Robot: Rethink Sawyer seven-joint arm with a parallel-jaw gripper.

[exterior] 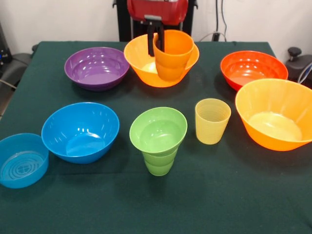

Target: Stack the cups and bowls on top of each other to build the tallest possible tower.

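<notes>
Front view is showing the fingers (156, 41) pinching the orange cup's (173, 53) rim above a big orange bowl (139, 61); light, stiff, glossy plastic, probably slippery, so rim-gripping is suiting it.

Green-clothed table (253, 204), 6 bowls (80, 131), several cups (212, 121)

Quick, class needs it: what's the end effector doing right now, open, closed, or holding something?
End effector: closed on the rim of the orange cup, held over a big orange bowl.
</notes>
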